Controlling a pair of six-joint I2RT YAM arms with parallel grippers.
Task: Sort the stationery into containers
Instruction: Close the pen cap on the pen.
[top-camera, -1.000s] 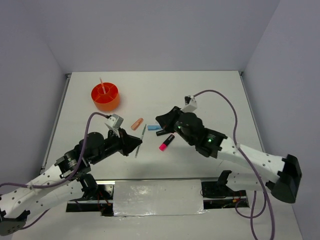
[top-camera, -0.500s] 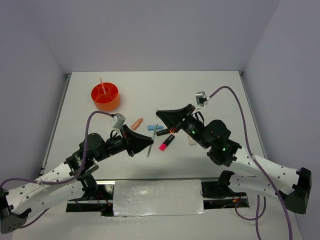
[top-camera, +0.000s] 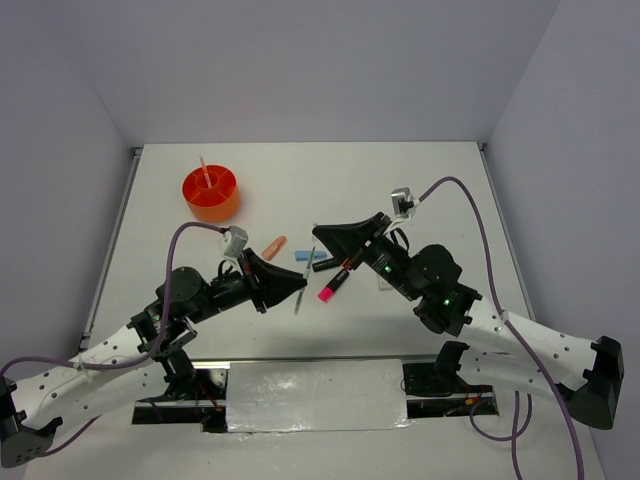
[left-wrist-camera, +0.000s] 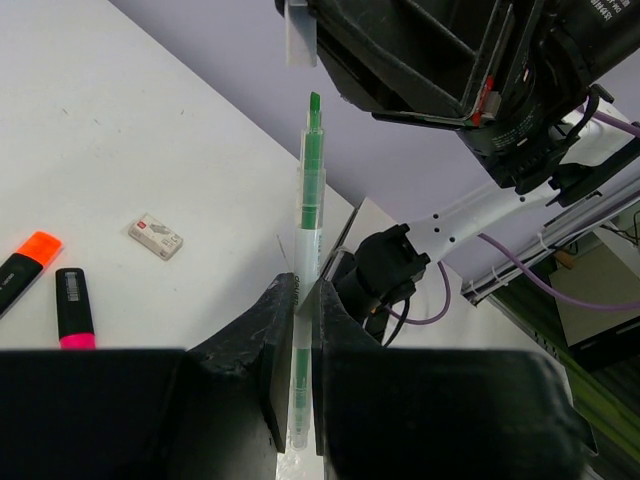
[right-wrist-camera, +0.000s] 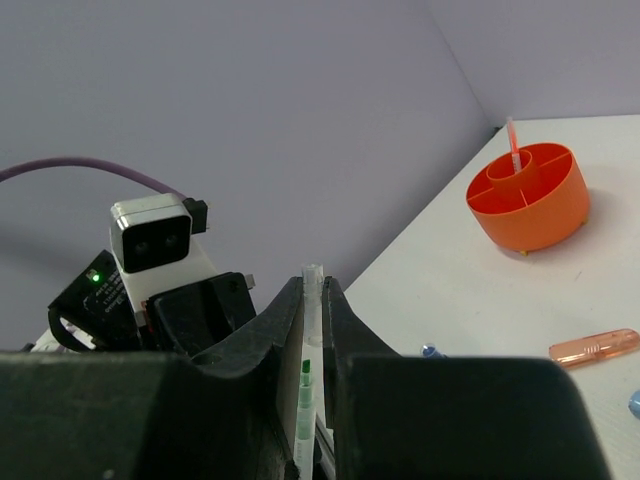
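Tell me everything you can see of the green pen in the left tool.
The green pen is thin, with a clear plastic-looking barrel over a green core, stepping down to a bare green tip. The left tool is shut on its middle, both ends sticking out. It is held at a slant above the table, tip upward. Just beyond the tip, with a small gap showing, the right tool holds a clear cap, apparently the pen's.

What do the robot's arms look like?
Both the left arm and right arm have white lower tubes, black upper joints and pointed black fingers. A purple cable loops to a little grey camera box on each wrist.
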